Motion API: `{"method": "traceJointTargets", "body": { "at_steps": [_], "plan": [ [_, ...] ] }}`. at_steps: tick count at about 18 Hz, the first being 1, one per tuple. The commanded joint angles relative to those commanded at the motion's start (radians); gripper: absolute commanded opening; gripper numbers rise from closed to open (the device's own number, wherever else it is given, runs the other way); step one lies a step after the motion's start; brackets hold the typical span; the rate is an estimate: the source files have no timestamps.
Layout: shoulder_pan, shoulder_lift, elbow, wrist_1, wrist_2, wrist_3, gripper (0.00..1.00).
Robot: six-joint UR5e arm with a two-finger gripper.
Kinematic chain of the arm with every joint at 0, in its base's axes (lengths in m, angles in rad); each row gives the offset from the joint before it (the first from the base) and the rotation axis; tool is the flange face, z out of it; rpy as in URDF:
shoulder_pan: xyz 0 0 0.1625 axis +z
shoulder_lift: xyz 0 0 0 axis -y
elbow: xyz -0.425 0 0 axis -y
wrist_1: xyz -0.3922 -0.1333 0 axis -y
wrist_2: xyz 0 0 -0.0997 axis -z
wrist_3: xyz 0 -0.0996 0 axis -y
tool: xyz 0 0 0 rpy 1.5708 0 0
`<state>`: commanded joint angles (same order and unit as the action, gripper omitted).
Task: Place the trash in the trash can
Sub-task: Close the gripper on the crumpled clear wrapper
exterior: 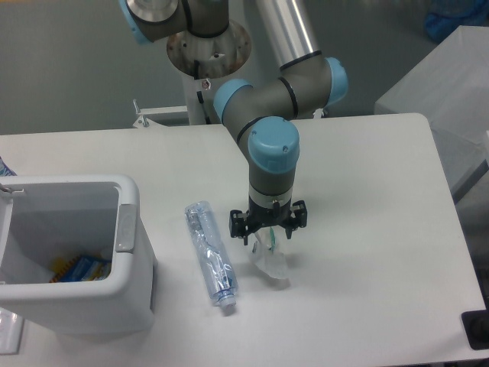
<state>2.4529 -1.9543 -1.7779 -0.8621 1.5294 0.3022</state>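
A long crushed clear plastic bottle [212, 253] lies on the white table, cap toward the front edge. To its right lies a crumpled clear wrapper [270, 260] with green marks. My gripper [269, 237] hangs straight down over the wrapper's far end, jaws open, fingertips at or just above the plastic. Whether they touch it I cannot tell. The white trash can [130, 269] stands at the front left, its grey tab facing the bottle.
Blue and yellow packaging [80, 268] lies inside the can. The table's right edge borders a grey cabinet [451, 92]. A dark object [477, 329] sits at the front right corner. The arm's base column [206, 84] stands behind the table.
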Motion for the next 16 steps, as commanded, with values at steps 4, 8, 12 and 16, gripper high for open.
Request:
{"method": "traceJointTargets", "body": {
  "at_steps": [4, 8, 12, 16],
  "plan": [
    [0.0, 0.0, 0.003, 0.002, -0.002, 0.002, 0.26],
    [0.0, 0.0, 0.003, 0.0, -0.003, 0.003, 0.07],
    [0.001, 0.015, 0.017, -0.003, -0.011, 0.005, 0.0],
    [0.012, 0.061, 0.07, -0.006, -0.102, -0.003, 0.0]
  ]
}}
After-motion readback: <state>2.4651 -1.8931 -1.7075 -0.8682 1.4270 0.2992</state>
